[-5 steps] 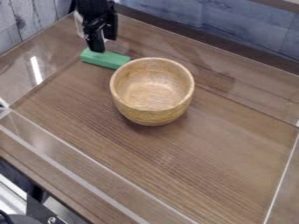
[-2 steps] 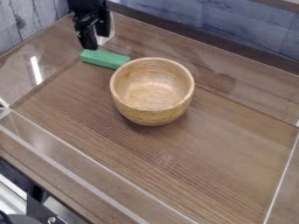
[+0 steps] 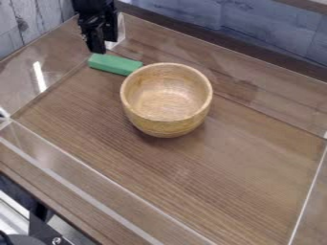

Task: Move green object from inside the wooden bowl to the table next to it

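Observation:
The green object (image 3: pixel 113 64) lies flat on the dark table (image 3: pixel 192 182), just left of the wooden bowl (image 3: pixel 166 99) and outside it. The bowl's inside looks empty. My gripper (image 3: pixel 98 45) hangs just behind and above the block's left end, pointing straight down. Its dark fingers stand a little apart with nothing between them, and they look clear of the block.
Clear acrylic walls (image 3: pixel 76 163) run along the table's edges, close to the gripper at the back left. A grey plank wall (image 3: pixel 255 29) stands behind.
The fingers stand closer together than a second ago. The hand has barely shifted. The green block and the bowl have stayed where they were.

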Action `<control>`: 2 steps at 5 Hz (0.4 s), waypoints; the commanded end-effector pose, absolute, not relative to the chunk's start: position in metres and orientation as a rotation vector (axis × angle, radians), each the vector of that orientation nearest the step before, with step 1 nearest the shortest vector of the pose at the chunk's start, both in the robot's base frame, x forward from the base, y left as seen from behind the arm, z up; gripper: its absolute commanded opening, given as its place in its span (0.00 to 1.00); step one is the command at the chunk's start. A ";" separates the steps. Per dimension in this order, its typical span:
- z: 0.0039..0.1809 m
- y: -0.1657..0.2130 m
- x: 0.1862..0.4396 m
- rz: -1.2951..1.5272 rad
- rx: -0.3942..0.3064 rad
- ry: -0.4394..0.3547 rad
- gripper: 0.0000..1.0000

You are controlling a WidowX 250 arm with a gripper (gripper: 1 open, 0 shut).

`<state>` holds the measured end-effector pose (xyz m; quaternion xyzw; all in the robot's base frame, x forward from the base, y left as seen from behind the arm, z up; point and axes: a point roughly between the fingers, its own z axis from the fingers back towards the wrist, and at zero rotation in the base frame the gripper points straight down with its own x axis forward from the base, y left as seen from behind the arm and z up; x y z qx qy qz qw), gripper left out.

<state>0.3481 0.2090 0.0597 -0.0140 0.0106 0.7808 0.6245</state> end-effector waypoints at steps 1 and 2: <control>0.097 0.216 0.356 1.814 -0.068 -0.087 0.00; 0.096 0.216 0.356 1.840 -0.063 -0.082 0.00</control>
